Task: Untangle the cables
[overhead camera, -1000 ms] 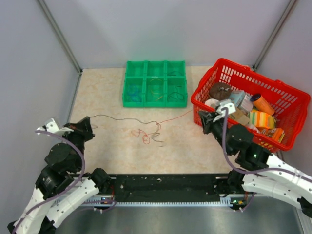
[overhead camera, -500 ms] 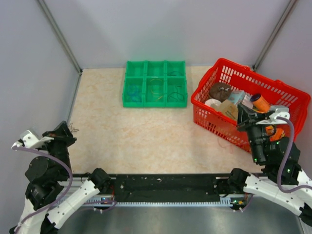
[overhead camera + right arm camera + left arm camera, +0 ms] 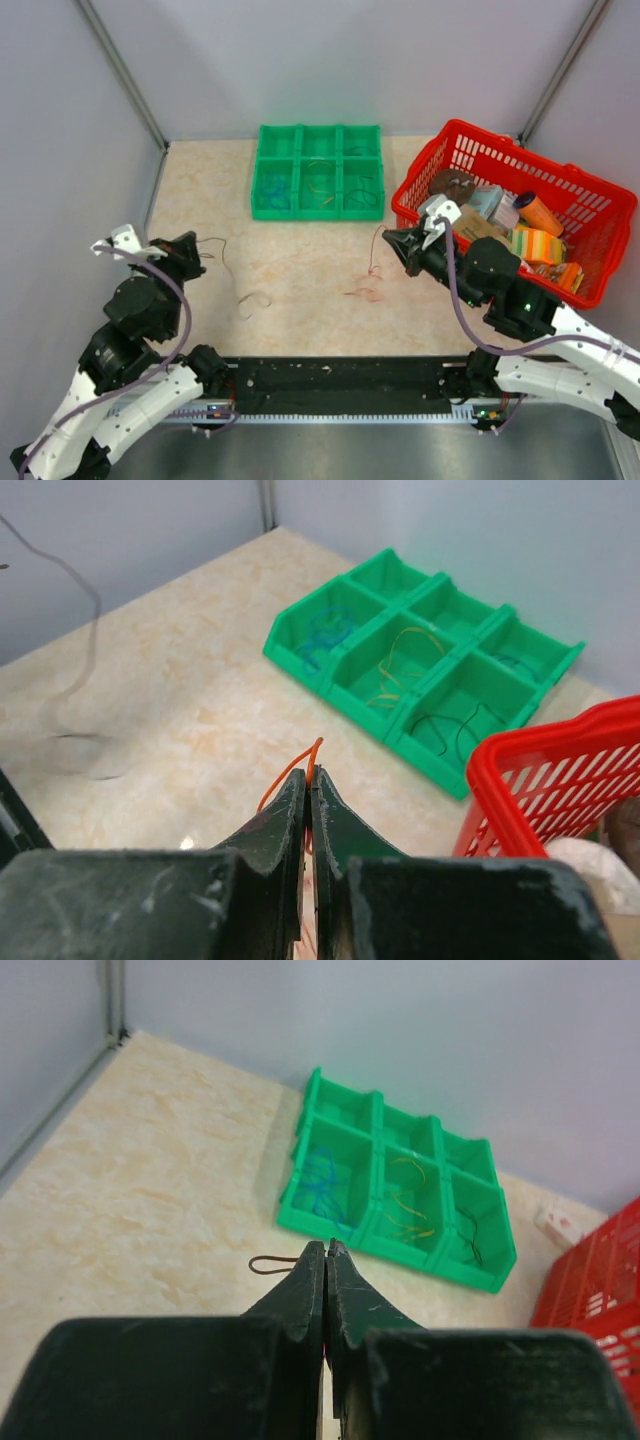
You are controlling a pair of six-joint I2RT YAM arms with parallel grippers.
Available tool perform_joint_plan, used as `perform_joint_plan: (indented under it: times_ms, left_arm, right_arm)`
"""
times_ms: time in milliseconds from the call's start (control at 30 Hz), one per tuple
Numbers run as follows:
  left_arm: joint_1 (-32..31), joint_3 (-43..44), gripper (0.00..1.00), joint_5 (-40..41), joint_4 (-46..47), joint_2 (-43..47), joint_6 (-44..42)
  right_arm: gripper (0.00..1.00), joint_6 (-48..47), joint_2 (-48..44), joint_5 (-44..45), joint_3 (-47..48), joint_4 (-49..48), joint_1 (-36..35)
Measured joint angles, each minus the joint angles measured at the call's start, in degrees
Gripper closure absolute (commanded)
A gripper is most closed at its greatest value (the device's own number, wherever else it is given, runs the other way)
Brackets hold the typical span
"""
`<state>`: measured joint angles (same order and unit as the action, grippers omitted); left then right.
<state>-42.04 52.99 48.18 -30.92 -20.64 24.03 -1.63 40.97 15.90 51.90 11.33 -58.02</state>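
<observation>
Both arms have swung back inward from the table's (image 3: 300,235) sides. Left gripper (image 3: 197,252) is clamped on the dark cable (image 3: 243,297), which trails right toward the near edge. Right gripper (image 3: 388,240) pinches the red cable (image 3: 372,275), dangling just below it, strands apart.

i can read no text, label, brand or number anywhere in my views. the packets (image 3: 540,243) heaped in the red basket (image 3: 480,150) carry coloured print, perhaps wording, but it is too small and blurred for me to make out a single letter. the green tray (image 3: 300,213) shows only plain moulded plastic from where i look.
</observation>
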Motion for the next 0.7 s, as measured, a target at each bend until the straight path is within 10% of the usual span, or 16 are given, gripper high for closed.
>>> perform_joint_plan:
  times_ms: [700]
  left_arm:
    - [0.0, -12.9, 1.0, -9.79, -0.39, -12.33, 10.6]
  right_arm:
    - [1.0, 11.56, 7.1, -6.6, -8.83, -6.21, 0.0]
